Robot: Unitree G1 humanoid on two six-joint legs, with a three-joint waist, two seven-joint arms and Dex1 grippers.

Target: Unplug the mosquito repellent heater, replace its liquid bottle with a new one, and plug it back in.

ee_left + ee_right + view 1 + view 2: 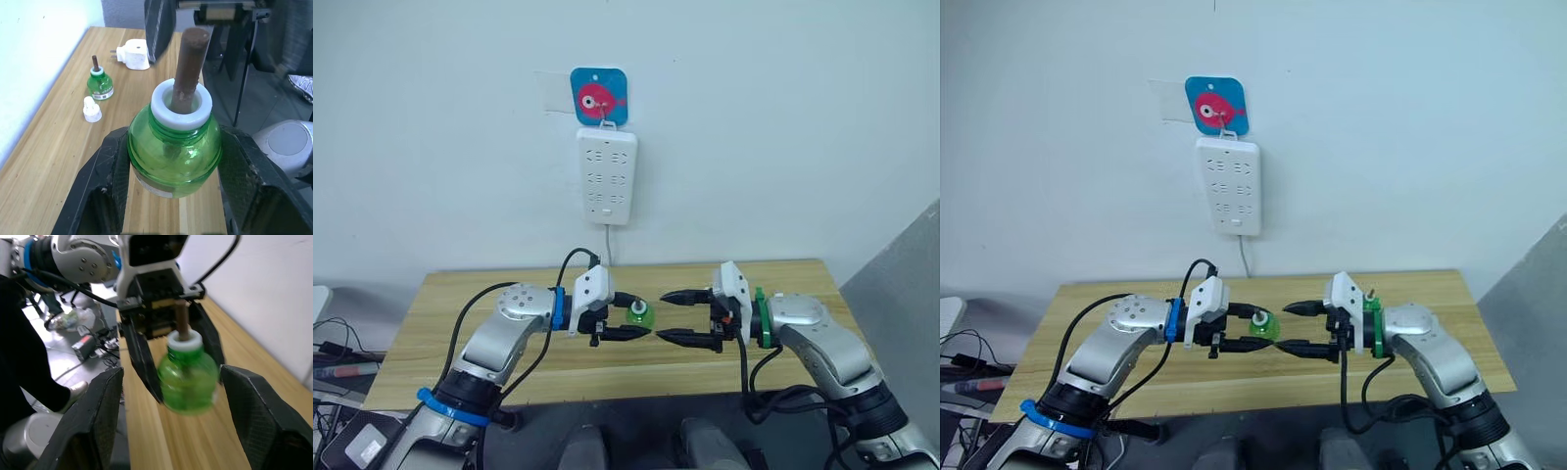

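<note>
My left gripper (642,318) is shut on a small green bottle (173,149) with a white collar and a bare brown wick, held above the table. My right gripper (663,316) is open and faces it from just to the right, its fingertips close to the bottle without touching. In the left wrist view the white mosquito repellent heater (133,53) lies unplugged on the table, prongs showing. Near it stand a second capless green bottle (100,84) with a wick and a loose white cap (91,110). I cannot tell which bottle is the new one.
A white power strip (606,176) hangs on the wall under a blue fish hook (599,98), its cord dropping behind the wooden table (440,323). Cables and clutter lie on the floor at the left.
</note>
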